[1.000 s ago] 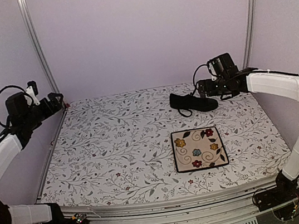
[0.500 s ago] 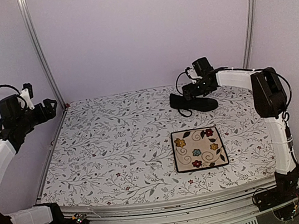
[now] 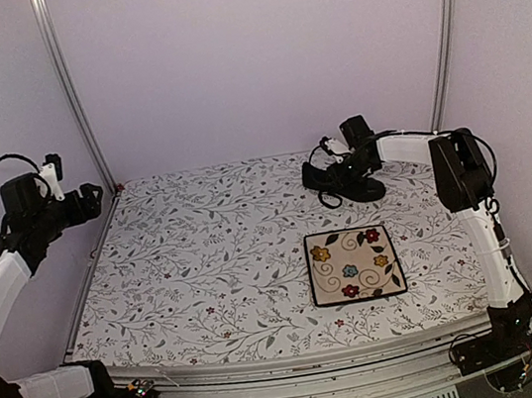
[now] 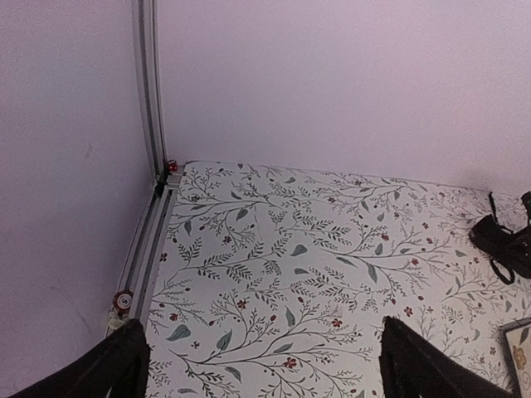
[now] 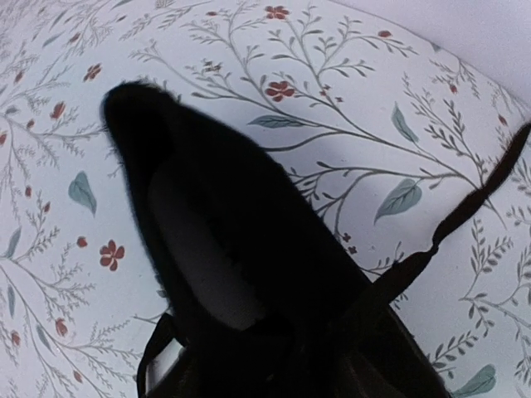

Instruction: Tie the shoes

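**Right gripper at shoe, lace pick not confirmed**

Going near to far in the top view. The plate (image 3: 329, 272) is sitting lower right of centre on the table (image 3: 206, 268), well apart from the action. The left gripper (image 3: 93, 197) is hanging at mid-left over the table edge, jaws spread wide, holding nothing and far from the shoe.

The shoe (image 3: 373, 188) is lying upper right of centre, near the back edge, beyond the plate. The right gripper (image 3: 340, 174) is sitting right on top of it. Its fingers aren't showing clearly in either view, so I can't tell whether it is pinching anything, but it is about half open and closing. In the wrist view the camera is looking straight into the shoe opening, with one lace (image 5: 465, 207) trailing off to the right edge.

Risks, as judgement:
- The jaws may be landing on the upper instead of the thin lace, because black on black makes the lace hard to separate.
- Nothing is pinning the shoe, so any pull is likely dragging it across the cloth.
- The left arm is too far off to be bracing it.

Orientation: the shoe is resting on its sole, with its long axis running left to right across the frame and dipping slightly at the right. The heel looks to be pointing left and the toe right.
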